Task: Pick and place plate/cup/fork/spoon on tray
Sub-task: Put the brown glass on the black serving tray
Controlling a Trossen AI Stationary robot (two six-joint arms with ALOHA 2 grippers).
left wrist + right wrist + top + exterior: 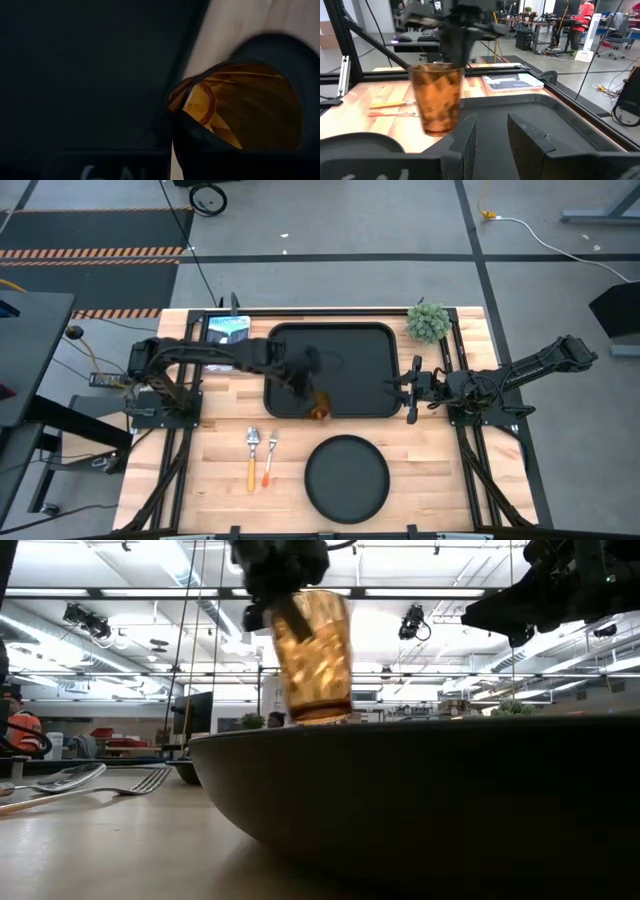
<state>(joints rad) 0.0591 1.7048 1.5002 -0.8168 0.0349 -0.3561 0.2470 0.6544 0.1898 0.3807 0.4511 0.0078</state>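
the left tool point(312, 395) is clamped on the cup point(318, 407), one finger inside the rim, and holds it upright in the air just above the near lip of the tray point(340, 340). the tray lies at the far middle of the table point(420, 450). the plate point(347, 477) sits on the wood at the table's near edge, apart from the tray. the spoon point(252, 457) and fork point(269, 456) lie side by side toward the table's left edge from the plate. the right tool point(411, 388) waits over the tray's right lip, its fingers apart. a small potted plant point(429, 321) stands at the table's far right corner, and a booklet point(228, 330) lies near the far left corner.
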